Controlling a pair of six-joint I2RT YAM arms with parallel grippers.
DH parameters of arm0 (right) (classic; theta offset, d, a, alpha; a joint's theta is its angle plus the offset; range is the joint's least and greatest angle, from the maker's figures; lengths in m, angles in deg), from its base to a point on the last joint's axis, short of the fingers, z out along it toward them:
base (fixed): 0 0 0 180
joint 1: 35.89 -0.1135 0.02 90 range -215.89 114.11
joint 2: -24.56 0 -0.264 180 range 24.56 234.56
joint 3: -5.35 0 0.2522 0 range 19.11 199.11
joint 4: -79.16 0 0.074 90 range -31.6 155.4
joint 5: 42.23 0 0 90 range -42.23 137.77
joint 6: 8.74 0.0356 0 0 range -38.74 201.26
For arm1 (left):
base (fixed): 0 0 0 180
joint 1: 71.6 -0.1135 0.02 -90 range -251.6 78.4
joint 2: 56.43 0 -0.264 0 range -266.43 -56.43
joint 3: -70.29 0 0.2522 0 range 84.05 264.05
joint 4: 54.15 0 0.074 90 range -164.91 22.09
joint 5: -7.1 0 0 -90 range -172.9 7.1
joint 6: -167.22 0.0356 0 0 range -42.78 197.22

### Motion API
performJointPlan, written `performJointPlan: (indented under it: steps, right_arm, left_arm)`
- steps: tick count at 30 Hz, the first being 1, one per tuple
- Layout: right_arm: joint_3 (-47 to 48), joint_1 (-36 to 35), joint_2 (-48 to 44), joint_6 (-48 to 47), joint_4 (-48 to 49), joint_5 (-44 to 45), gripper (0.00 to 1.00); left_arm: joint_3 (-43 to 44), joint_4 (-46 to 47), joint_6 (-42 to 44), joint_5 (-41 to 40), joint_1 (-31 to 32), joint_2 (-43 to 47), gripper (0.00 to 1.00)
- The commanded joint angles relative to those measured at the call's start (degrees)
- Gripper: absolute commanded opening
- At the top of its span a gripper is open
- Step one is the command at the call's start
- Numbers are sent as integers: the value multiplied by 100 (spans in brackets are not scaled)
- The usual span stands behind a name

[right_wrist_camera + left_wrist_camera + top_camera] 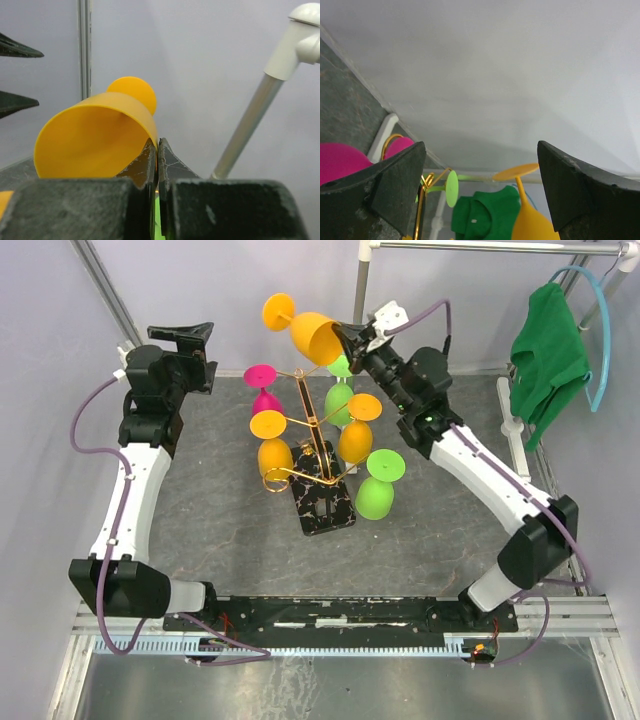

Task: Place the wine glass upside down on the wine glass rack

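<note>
An orange wine glass (312, 333) hangs in the air above the gold wine glass rack (304, 420), tilted, with its foot (278, 310) up to the left. My right gripper (346, 340) is shut on its rim. In the right wrist view the fingertips pinch the rim wall of the wine glass (90, 142) inside my right gripper (158, 144). My left gripper (186, 336) is raised at the back left, open and empty, apart from the glass. The left wrist view looks between the wide jaws of my left gripper (480, 146) at the orange wine glass (532, 220).
The rack stands on a black marbled base (325, 505) and carries several hung glasses: pink (263, 392), orange (273, 447), orange (356, 432), green (377, 488), green. A green shirt (548, 350) hangs on a blue hanger from a white pole stand (514, 426) at the back right.
</note>
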Motion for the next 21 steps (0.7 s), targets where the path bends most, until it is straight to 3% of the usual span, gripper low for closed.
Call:
performJointPlan:
  steps: [1, 10, 21]
  right_arm:
    - [145, -251, 314, -165, 1410, 124, 1]
    - [629, -697, 1109, -553, 1588, 188, 1]
    - [839, -1022, 1422, -609, 1520, 107, 1]
  left_arm:
    - [-113, 415, -709, 389, -2, 130, 97]
    - [-477, 667, -946, 537, 32, 264, 95]
    - [-506, 804, -878, 668, 187, 153, 89]
